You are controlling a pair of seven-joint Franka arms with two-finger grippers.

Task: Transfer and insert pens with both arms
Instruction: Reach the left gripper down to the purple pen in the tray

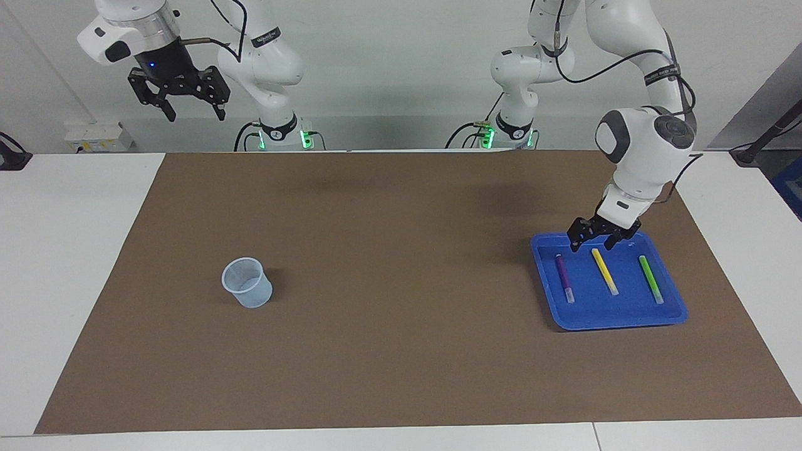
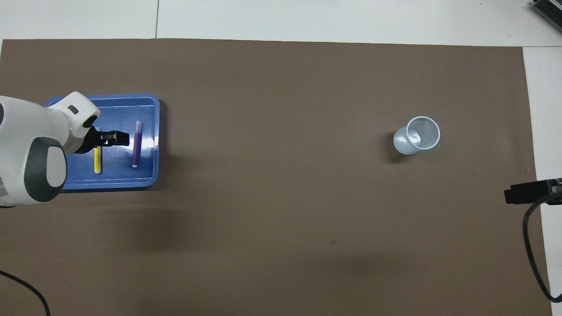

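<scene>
Left hand (image 1: 592, 243) spread above the blue tray (image 1: 668, 313), over the robot-side ends of the purple pen (image 1: 563, 278) and yellow pen (image 1: 604, 271)
All three pens lie apart in the tray at the left arm's end of the worktop (image 1: 401, 351), the green pen (image 1: 650, 279) outermost; a clear cup (image 1: 247, 282) stands toward the right arm's end; right hand (image 1: 190, 109) waits raised, fingers spread
</scene>
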